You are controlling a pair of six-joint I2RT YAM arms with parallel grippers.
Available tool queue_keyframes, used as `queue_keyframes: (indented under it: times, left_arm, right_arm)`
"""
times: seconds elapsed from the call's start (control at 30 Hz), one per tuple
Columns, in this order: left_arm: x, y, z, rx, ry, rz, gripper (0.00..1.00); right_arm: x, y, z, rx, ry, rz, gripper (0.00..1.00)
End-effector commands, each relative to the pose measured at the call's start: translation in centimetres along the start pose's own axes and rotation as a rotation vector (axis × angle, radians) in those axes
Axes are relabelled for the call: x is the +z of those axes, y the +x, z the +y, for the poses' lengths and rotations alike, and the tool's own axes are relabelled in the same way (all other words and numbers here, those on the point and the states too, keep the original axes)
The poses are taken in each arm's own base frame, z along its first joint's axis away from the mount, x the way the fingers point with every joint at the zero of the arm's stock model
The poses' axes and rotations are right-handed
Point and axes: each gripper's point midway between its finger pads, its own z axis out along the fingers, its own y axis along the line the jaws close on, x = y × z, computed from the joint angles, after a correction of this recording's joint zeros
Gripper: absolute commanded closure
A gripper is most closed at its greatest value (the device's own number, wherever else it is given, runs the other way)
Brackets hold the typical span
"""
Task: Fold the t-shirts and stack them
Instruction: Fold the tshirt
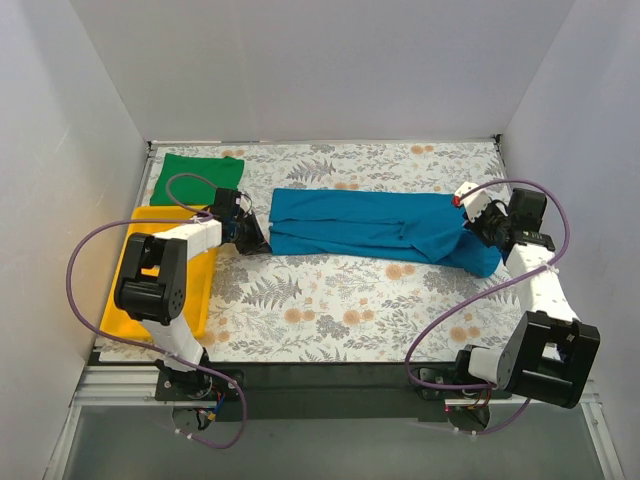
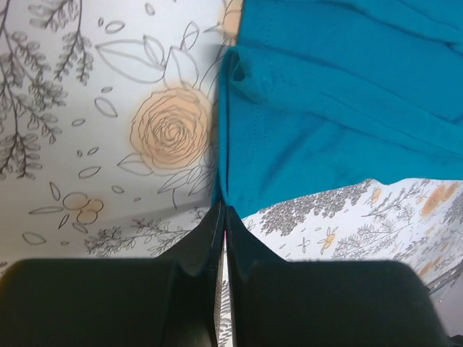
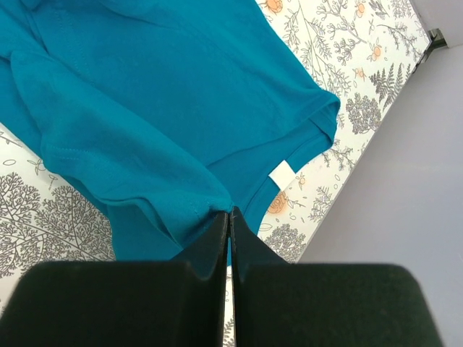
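Left gripper (image 1: pixel 247 233) is closed on the near left corner of the teal t-shirt (image 1: pixel 370 225). In its wrist view the jaws meet with only a thin tip of the hem between them (image 2: pixel 223 211). That bite is small, so a quick lift or a pull toward the right would likely drag the cloth out. The fingertips also sit right down at the floral table cover (image 2: pixel 87 108). I cannot tell whether they have caught some of it too, and if they have, the cover would rise with the shirt.

Behind and to the left of this gripper, the green t-shirt (image 1: pixel 195 178) lies folded, its near edge touching the yellow tray (image 1: pixel 196 295). A wide swing of the left arm could brush it and undo that fold.

The teal t-shirt stretches across the middle of the table as a long, layered strip. If either gripper holds only one layer, the fold would probably fall open when raised.

Right gripper (image 1: pixel 482 226) is shut on the shirt's right end, near the collar and its white label (image 3: pixel 282 173). Its jaws hold a bunched edge of fabric (image 3: pixel 230 215). This hold looks fuller, yet if the two arms move unevenly, the tension would run to the weaker left corner and that corner would slip first.
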Motion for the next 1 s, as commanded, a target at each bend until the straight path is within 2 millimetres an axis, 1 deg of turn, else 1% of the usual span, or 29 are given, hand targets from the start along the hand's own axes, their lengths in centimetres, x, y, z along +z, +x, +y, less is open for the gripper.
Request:
queue_keyframes:
  times: [0.0, 0.1, 0.2, 0.33, 0.47, 0.6, 0.83, 0.97]
  left_arm:
    - [-1.7, -0.6, -0.4, 0.015, -0.003, -0.057, 1.00]
    - [-2.2, -0.8, -0.5, 0.019, -0.010, -0.075, 1.00]
    - [-2.9, -0.7, -0.5, 0.021, -0.013, -0.088, 1.00]
    - [-3.4, 0.1, -0.1, 0.016, -0.020, -0.092, 1.00]
    - [-3.6, 1.3, 0.5, 0.009, -0.028, -0.075, 1.00]
    - [-3.8, 1.8, 1.0, 0.002, -0.042, -0.075, 1.00]
    - [-4.1, 2.1, 1.7, -0.003, -0.076, -0.083, 1.00]
    - [-4.1, 2.3, 1.9, -0.003, -0.080, -0.082, 1.00]
  right_arm:
    - [-0.9, -0.4, -0.7, 0.011, 0.050, -0.023, 0.99]
    - [-1.2, -0.4, -0.6, 0.017, 0.056, -0.024, 0.99]
    - [-1.5, -0.2, -1.1, 0.040, 0.074, -0.023, 0.99]
    - [-1.5, -0.1, -1.7, 0.082, 0.077, -0.027, 0.99]
    - [-1.3, 0.1, -1.6, 0.096, 0.070, -0.024, 0.99]
    - [-0.9, 0.3, -1.6, 0.132, 0.057, -0.019, 0.99]
    - [-0.1, 0.7, -2.6, 0.194, 0.055, 0.006, 0.99]
    - [0.3, 0.5, -3.1, 0.238, 0.052, 0.004, 0.99]
